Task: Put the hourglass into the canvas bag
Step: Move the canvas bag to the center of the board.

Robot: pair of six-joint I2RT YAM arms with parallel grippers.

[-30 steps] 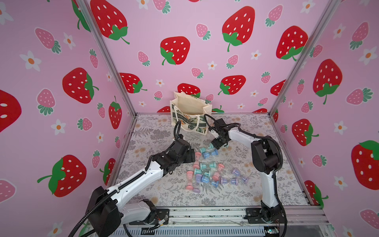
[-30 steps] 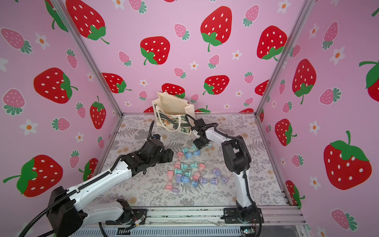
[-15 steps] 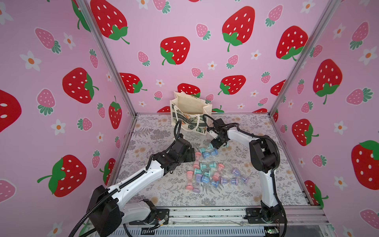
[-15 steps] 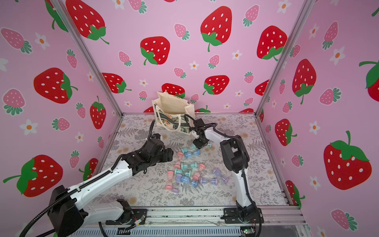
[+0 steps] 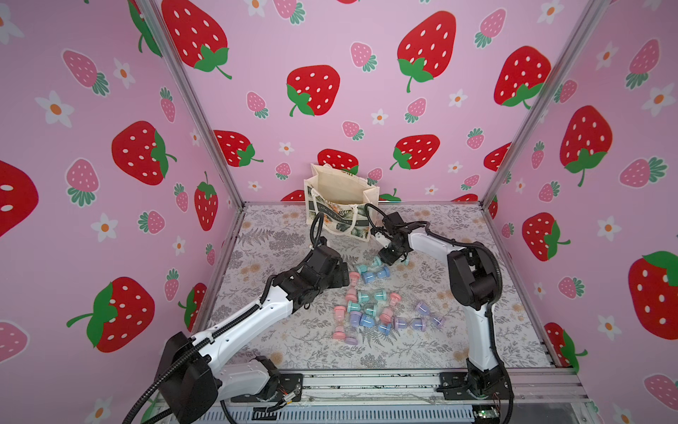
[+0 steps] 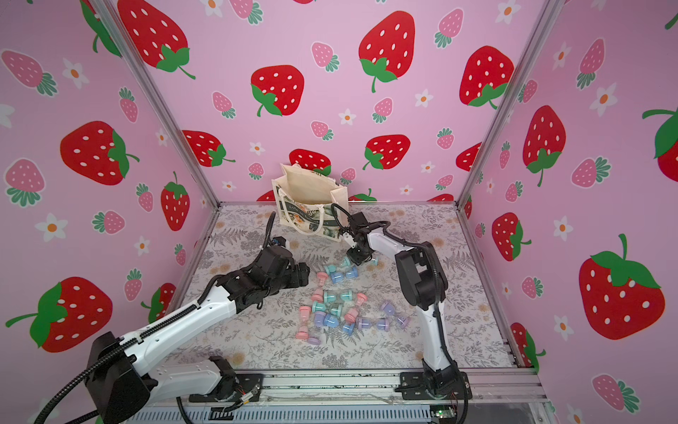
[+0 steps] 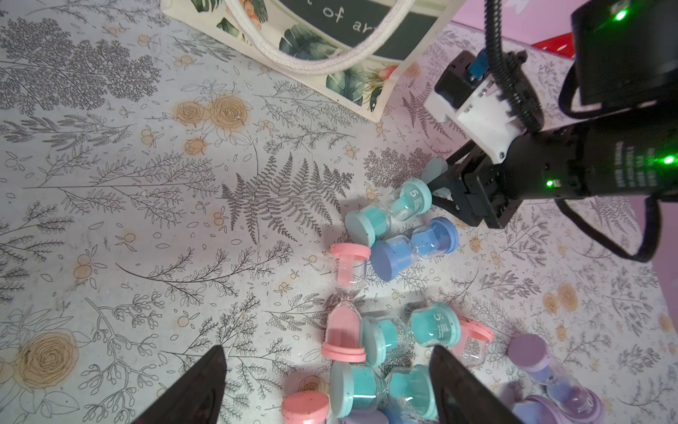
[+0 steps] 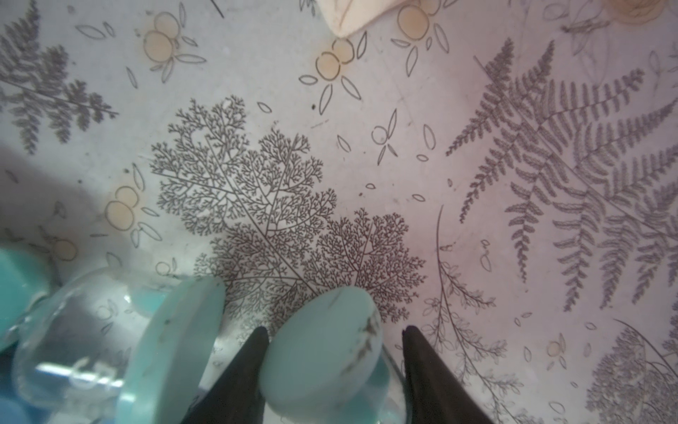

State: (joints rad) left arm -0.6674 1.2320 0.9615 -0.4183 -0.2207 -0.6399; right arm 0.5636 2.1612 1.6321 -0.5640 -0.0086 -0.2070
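Note:
The canvas bag (image 5: 339,205) (image 6: 308,205) stands open at the back of the floor; its printed front (image 7: 330,44) also shows in the left wrist view. My right gripper (image 5: 390,257) (image 6: 361,258) (image 8: 332,328) is low on the floor just in front of the bag. Its jaws stand on either side of a teal hourglass (image 8: 323,348) (image 7: 434,170). Both fingers are closed against it, so it is gripped. My left gripper (image 5: 343,273) (image 6: 304,275) (image 7: 325,350) hovers open over the pile, holding nothing.
Several pink, teal, blue and purple hourglasses (image 5: 374,312) (image 6: 341,312) lie scattered mid-floor. A teal one (image 7: 389,213) and a blue one (image 7: 414,246) lie right beside the right gripper. Strawberry-print walls close in three sides, and a metal rail (image 5: 367,381) runs along the front.
My right gripper's jaws have narrowed around the teal hourglass while staying in the same spot. The left arm has not moved.

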